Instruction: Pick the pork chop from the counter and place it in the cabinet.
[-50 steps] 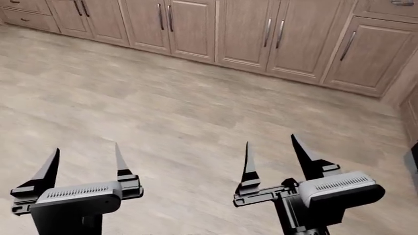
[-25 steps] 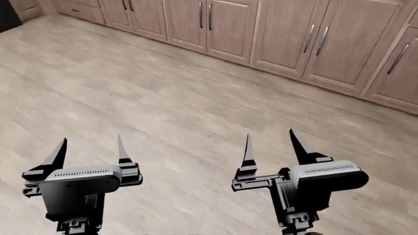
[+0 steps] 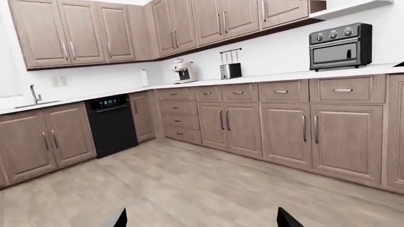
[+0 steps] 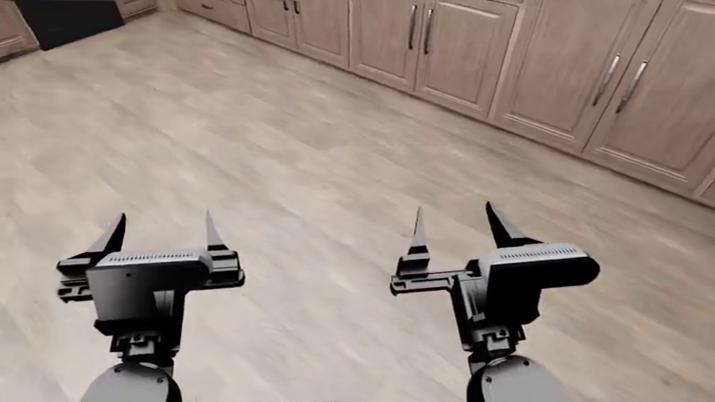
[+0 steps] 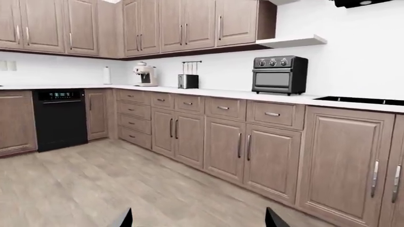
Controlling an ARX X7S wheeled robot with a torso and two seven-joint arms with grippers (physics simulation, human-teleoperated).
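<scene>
- Head view looks down on a wide wood-plank floor (image 4: 290,159) that fills most of the picture; no pork chop shows in any view, so where it lies cannot be told.
- Base cabinets (image 4: 491,59) with plain panelled doors and vertical bar handles run along the far edge of the floor in the head view; both wrist views show the same run under a white worktop (image 5: 221,93), with wall cabinets (image 3: 82,30) above it.
- Black dishwasher (image 3: 111,124) stands built into the base run, between wooden doors.
- Black toaster oven (image 5: 279,74) sits on the worktop, well apart from a dark toaster (image 5: 188,81) and a pale coffee machine (image 5: 145,74) further along.
- Sink tap (image 3: 35,93) shows on the worktop in the left wrist view.
- Left gripper (image 4: 159,236) hangs over bare floor, its two pointed fingers spread wide with nothing between them.
- Right gripper (image 4: 456,230) hangs beside it, apart from it, likewise spread wide and carrying nothing.
</scene>
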